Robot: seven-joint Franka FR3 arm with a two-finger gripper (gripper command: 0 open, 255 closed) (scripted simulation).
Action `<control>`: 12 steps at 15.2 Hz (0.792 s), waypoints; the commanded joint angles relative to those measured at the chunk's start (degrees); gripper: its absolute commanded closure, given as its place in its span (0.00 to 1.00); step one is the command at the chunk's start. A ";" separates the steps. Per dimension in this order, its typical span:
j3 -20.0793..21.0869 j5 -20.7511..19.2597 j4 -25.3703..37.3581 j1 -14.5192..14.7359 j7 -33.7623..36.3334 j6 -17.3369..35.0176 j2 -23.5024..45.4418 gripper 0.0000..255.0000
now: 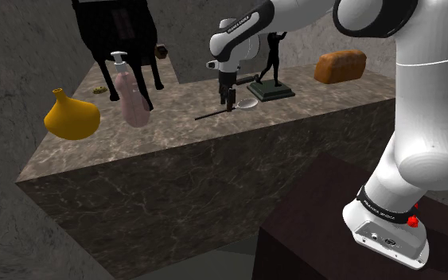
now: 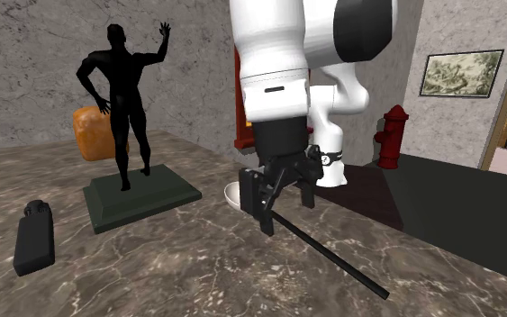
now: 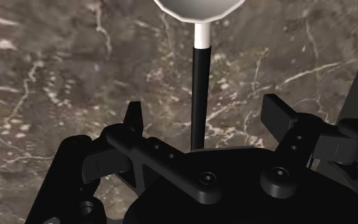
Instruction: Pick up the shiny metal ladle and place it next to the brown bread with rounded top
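The pincer [image 3: 203, 114] points straight down, low over the dark marbled desk [image 1: 166, 135], with its two black fingers [image 3: 133, 118] spread apart. The ladle [image 3: 199, 70] lies flat on the desk directly under the pincer. Its handle passes through the gap between the fingers, and clear space shows on both sides, so nothing is gripped.

Ladle description:
- Handle: a thin, straight, black rod.
- Neck: a short pale section joining the handle to the bowl.
- Bowl: rounded and pale, rendered whitish-grey with a slight sheen.

In the second exterior view the handle runs out from beneath the pincer [image 2: 283, 203] toward the camera, and the bowl sits just behind the fingers.

Beyond the ladle stands a black statue [image 2: 121, 99] of a man with one arm raised, on a dark green slab base. Its base lies near the bowl. Beyond the statue, at the desk's far corner, rests the brown bread [image 1: 340, 66], a loaf with a rounded top, well apart from the ladle.
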 commanded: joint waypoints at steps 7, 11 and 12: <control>0.31 0.50 -0.99 0.12 -0.30 2.17 1.17 0.00; 0.31 0.50 -0.99 0.12 -0.30 2.16 1.17 1.00; 0.31 0.50 -0.99 0.12 -0.30 2.16 1.17 1.00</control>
